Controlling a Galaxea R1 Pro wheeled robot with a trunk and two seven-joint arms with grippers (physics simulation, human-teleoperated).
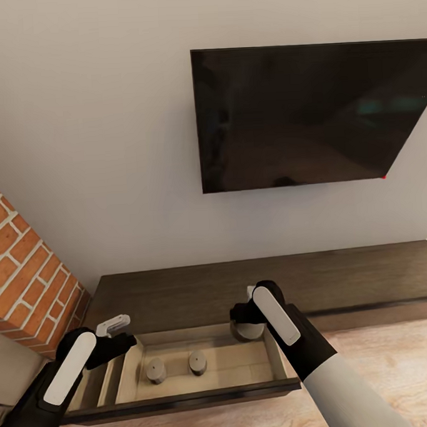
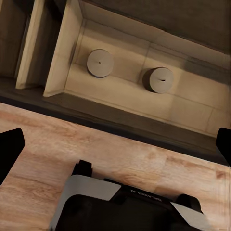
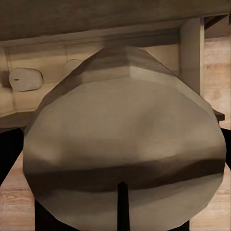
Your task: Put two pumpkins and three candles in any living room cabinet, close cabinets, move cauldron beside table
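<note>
The low dark brown cabinet runs along the wall, and its left drawer is pulled out, showing a pale beige inside. Two candles stand upright on the drawer floor, one beside the other; the left wrist view shows both from above. My right gripper is shut on the third candle, held over the drawer's back right corner. My left gripper hangs open and empty above the drawer's left edge. No pumpkins are in sight.
A black TV hangs on the white wall above the cabinet. A brick column stands at the left, with a beige cushion below it. Light wood floor lies in front of the cabinet.
</note>
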